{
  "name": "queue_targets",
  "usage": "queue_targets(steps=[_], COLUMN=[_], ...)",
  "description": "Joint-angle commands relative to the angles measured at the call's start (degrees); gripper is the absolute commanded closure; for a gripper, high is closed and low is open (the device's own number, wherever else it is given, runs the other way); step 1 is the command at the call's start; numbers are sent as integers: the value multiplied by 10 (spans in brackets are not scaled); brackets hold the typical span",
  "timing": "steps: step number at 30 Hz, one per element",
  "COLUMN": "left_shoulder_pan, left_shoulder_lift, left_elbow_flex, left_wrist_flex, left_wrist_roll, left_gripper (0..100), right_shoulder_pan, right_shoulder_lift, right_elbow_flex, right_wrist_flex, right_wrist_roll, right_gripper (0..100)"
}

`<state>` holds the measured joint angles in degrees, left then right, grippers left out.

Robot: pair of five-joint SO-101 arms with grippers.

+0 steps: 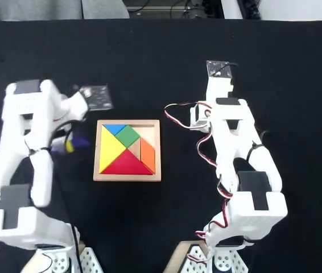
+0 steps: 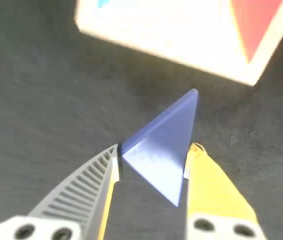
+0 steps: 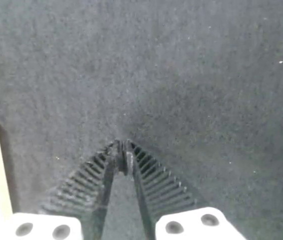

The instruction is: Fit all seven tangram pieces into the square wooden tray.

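Your left claw (image 2: pixel 151 157) is closed partway on the blue triangle (image 2: pixel 159 145). The grey finger (image 2: pixel 89 175) presses the blunt corner and the yellow finger (image 2: pixel 211 185) presses the opposite edge. The sharp tip of the triangle points forward, toward the tray (image 1: pixel 127 178). In the high view the triangle is just beside the left side of the tray, apart from it and above the black desk (image 1: pixel 166 51).

Your right claw (image 3: pixel 121 150) is fully closed with nothing in it. It is low over the desk on the other side of the tray.

The triangle looks like a small, flat, painted block, so I judge it to be light and stiff. It will not bend or break under the fingers. The paint seems smooth and the grip is on a corner and the long edge across from it, so the piece may slide out toward the tip if you squeeze harder or knock it on the rim. Holding it on the wider part is, I think, the better place. Please keep the free tip clear for going into the gap.

In the tray, the coloured pieces are on the left, the bottom and the middle. The upper right corner (image 1: pixel 148 131) shows bare wood, so this is probably the place for the triangle. A pale patch in the middle may be a piece or a gap; I cannot tell.
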<state>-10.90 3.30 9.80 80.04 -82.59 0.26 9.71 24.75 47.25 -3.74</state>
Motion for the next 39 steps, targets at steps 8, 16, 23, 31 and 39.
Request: queue_targets(steps=[8, 16, 23, 31, 39], left_shoulder_pan=[253, 281, 291, 307, 296], left_shoulder_lift=[47, 208, 258, 260, 258], left_elbow_flex=[-171, -273, -328, -334, -335], left_wrist_flex=[17, 28, 33, 32, 29], left_wrist_roll=[31, 88, 116, 164, 170], left_gripper=[845, 845, 840, 731, 730], right_shoulder_pan=[80, 80, 80, 80, 80], right_shoulder_lift=[-34, -33, -33, -33, -33], right_elbow_flex=[-43, -44, -44, -44, -44], right_wrist_flex=[-3, -3, -3, -3, -3], right_wrist_roll=[-8, -9, -9, -7, -5], right_gripper=[987, 987, 987, 987, 987])
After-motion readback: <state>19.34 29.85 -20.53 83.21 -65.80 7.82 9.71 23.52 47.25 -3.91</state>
